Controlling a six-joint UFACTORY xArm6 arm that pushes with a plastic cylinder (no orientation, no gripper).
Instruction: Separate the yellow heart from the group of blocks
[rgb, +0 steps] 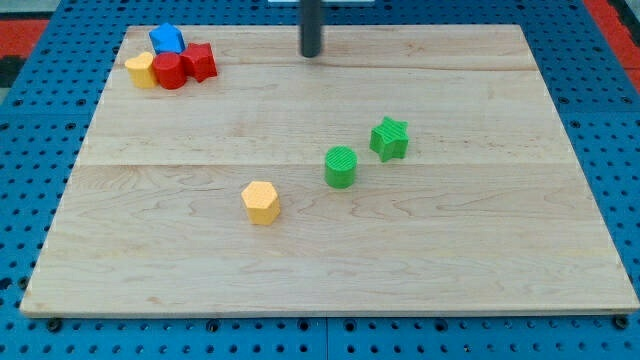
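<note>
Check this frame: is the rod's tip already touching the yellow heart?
No: my tip stands apart near the view's top centre, while the yellow heart sits in the top-left cluster against the red cylinder.

Single cam sitting high off the board's (330, 270) near edge, tilting down, framing the whole board plus the surrounding blue pegboard (30, 140). No second view overlapping.

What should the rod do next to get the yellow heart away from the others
Probably slide my tip toward the view's left, to the cluster: the yellow heart sits at its left edge touching the red cylinder, and my tip is well off to the right of it.
</note>
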